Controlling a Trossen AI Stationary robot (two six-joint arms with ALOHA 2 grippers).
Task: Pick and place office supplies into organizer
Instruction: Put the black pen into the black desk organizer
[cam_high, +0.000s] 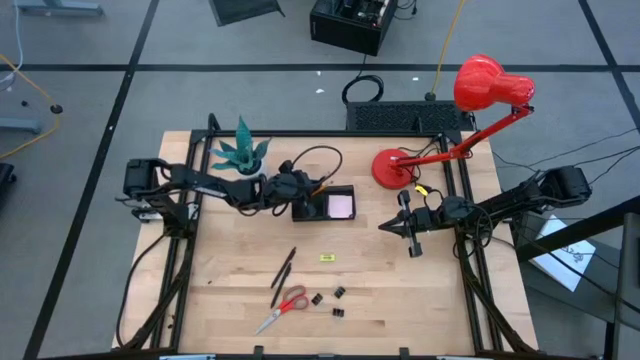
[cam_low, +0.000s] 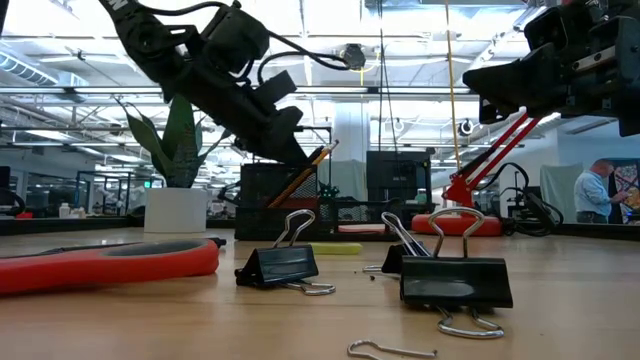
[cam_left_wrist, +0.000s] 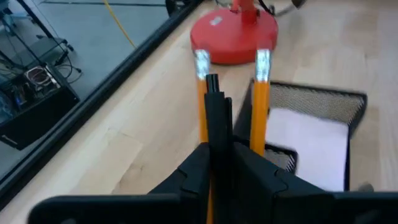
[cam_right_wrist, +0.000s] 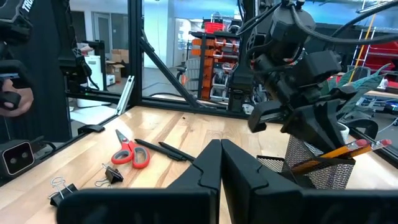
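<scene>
The left gripper's (cam_high: 303, 192) fingers (cam_left_wrist: 214, 124) hover over the organizer's (cam_high: 325, 205) mesh cup with a black pen between them and two orange pencils (cam_left_wrist: 261, 99) standing to either side of it; whether they pinch the pen I cannot tell. A pale pink sticky-note pad (cam_high: 341, 206) lies in the tray beside the cup. The right gripper (cam_high: 412, 238), fingers pressed together and empty, hangs above the desk (cam_high: 240, 300) near the red lamp base (cam_high: 395, 167). Scissors (cam_high: 285, 305), two pens (cam_high: 284, 272), binder clips (cam_high: 330, 300) and a yellow piece (cam_high: 327, 258) lie loose.
</scene>
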